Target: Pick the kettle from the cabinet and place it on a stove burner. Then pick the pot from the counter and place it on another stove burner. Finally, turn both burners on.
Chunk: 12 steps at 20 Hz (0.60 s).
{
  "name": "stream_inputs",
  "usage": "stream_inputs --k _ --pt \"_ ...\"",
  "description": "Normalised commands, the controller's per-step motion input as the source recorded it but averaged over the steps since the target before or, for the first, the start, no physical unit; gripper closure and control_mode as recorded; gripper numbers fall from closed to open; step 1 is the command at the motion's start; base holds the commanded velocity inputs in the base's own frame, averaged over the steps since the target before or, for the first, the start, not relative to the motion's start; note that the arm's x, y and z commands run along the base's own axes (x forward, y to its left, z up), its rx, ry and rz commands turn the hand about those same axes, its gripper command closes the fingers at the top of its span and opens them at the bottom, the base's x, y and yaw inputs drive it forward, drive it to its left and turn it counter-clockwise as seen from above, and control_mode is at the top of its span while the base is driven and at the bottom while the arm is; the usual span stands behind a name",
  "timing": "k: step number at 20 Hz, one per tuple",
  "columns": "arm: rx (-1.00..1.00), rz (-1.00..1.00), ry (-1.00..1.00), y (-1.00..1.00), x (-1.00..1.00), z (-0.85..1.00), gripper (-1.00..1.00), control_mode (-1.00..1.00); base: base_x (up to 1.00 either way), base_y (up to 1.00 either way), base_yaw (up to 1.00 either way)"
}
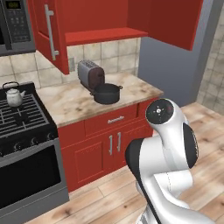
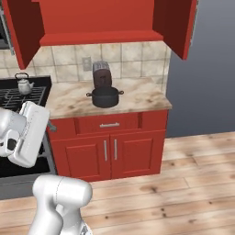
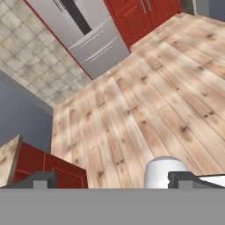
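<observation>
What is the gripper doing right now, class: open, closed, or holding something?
Gripper: open, jaws wide apart, holding nothing; it points at the wooden floor.

The toaster (image 1: 90,74) stands just behind the pot (image 1: 106,93); bare counter (image 1: 70,103) lies left and right of it.

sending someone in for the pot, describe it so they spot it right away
Find the counter to the right of the stove, under the open cabinet. The pot sits just in front of the toaster. It is wide, low and dark with two small side handles; the toaster is tall and chrome.
</observation>
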Motion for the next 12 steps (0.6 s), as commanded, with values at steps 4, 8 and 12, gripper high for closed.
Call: stream_inputs --k 4,8,12 --pt "0.0 0.0 0.0 0.0 0.0 0.0 -1.0 1.0 0.24 -0.27 0.06" --pt "0.0 0.0 0.0 0.0 0.0 0.0 -1.0 1.0 0.34 -0.26 0.09" --pt "0.0 0.0 0.0 0.0 0.0 0.0 -1.0 1.0 0.41 -0.29 0.11"
